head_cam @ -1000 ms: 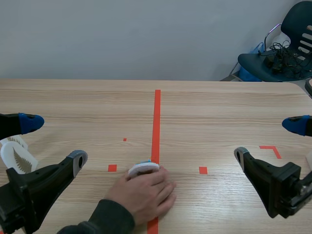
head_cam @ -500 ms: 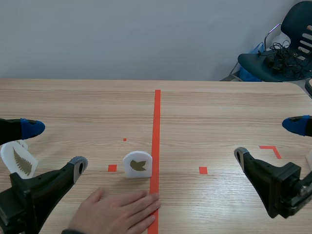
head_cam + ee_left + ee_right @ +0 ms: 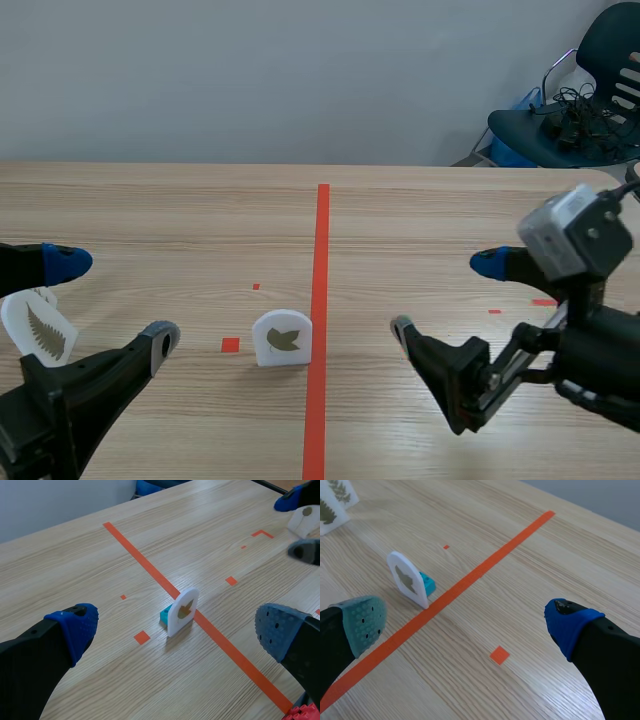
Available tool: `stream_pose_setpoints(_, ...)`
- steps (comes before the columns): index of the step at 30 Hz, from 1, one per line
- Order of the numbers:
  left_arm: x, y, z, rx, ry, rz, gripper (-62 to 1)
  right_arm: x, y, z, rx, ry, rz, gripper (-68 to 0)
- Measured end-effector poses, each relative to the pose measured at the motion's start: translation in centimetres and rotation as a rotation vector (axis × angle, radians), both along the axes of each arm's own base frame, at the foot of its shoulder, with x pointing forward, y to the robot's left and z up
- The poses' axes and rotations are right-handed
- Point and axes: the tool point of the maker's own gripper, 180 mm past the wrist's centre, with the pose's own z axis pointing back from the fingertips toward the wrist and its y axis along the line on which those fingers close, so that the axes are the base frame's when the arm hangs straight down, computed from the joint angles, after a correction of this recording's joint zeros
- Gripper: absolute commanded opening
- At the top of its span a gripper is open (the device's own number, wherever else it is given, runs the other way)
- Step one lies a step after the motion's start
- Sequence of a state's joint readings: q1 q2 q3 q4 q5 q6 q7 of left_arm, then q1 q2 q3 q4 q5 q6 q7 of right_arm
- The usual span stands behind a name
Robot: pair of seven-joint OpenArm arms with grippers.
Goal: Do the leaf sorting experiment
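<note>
**A:** Here's the leaf card [image 3: 282, 339], a white arched plaque standing upright on the table [image 3: 420, 210], just beside the red tape line [image 3: 321, 250] on its 9 o'clock side.

**B:** And both arms are flanking it! The left gripper [image 3: 112, 301] sits out at the card's 9 o'clock with its jaws spread wide and nothing in them. The right gripper [image 3: 447, 296] is at 3 o'clock, across the line, gaping just as wide and also empty.

**A:** How do you think that card will handle?

**B:** I'd call it light and stiff, a thin plastic sheet with smooth faces. The only footing I can see is the little teal block [image 3: 426, 584] behind it, so a nudge would probably tip it over.

**A:** So where do you take hold?

**B:** I'd pinch it face to back, fairly high on the arch, so the soft pads bite on the flat sides. Gripping the thin edges looks more likely to slip.

**A:** There's a fern card [image 3: 38, 330] further out at 9 o'clock, too.

**B:** Yes, close by the left arm and well apart from our piece.
</note>
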State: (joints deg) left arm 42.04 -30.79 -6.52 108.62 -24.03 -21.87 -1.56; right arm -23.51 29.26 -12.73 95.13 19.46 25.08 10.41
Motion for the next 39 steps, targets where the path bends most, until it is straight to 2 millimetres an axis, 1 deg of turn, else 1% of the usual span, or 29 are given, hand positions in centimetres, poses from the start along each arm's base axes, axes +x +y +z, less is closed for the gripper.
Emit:
stream_pose_setpoints(5,0.0,0.0,0.1,-0.002,-0.003,0.000,1.4,0.8,4.0,-3.4,0.008,0.009,0.082,0.4)
stream_pose_setpoints(9,0.2,-0.1,0.3,-0.002,-0.013,-0.004,1.4,1.1,7.6,-7.0,0.014,0.062,0.132,0.4)
stream_pose_setpoints(12,0.4,-0.1,0.5,-0.003,-0.022,-0.004,1.4,1.1,10.1,-8.7,0.045,0.069,0.160,0.4)
stream_pose_setpoints(14,0.4,-0.1,0.4,-0.003,-0.021,-0.004,1.4,1.1,11.5,-9.5,0.036,0.063,0.181,0.4)
stream_pose_setpoints(16,0.4,-0.1,0.5,-0.003,-0.021,-0.004,1.4,1.3,12.7,-9.8,0.027,0.055,0.193,0.4)
stream_pose_setpoints(19,0.4,-0.1,0.5,-0.003,-0.021,-0.004,1.4,1.4,14.1,-9.6,0.024,0.036,0.201,0.3)
stream_pose_setpoints(20,0.4,-0.1,0.5,-0.003,-0.021,-0.004,1.4,1.5,14.4,-9.5,0.023,0.029,0.200,-3.6)
stream_pose_setpoints(21,0.4,-0.1,0.5,-0.003,-0.021,-0.004,1.4,1.5,14.5,-9.4,0.022,0.024,0.197,-9.0)
stream_pose_setpoints(24,0.4,-0.1,0.5,-0.003,-0.021,-0.004,1.4,1.3,14.4,-9.6,0.016,0.027,0.201,-29.8)
stream_pose_setpoints(25,0.4,-0.1,0.5,-0.003,-0.021,-0.004,1.4,1.3,14.3,-9.6,0.013,0.028,0.201,-35.6)
stream_pose_setpoints(27,0.4,-0.1,0.5,-0.003,-0.021,-0.004,1.4,1.2,13.9,-10.0,-0.003,0.037,0.199,-44.9)
stream_pose_setpoints(28,0.4,-0.1,0.5,-0.003,-0.021,-0.004,1.4,1.1,13.8,-10.1,-0.007,0.042,0.198,-48.4)
stream_pose_setpoints(33,0.4,-0.1,0.5,-0.003,-0.021,-0.004,1.4,0.9,13.7,-10.2,-0.005,0.044,0.196,-60.8)
stream_pose_setpoints(36,0.4,-0.1,0.5,-0.003,-0.021,-0.004,1.4,0.9,13.6,-9.6,0.018,0.018,0.197,-61.4)
stream_pose_setpoints(39,0.4,-0.1,0.4,-0.003,-0.021,-0.004,1.4,1.2,13.1,-8.4,0.019,-0.023,0.203,-61.4)
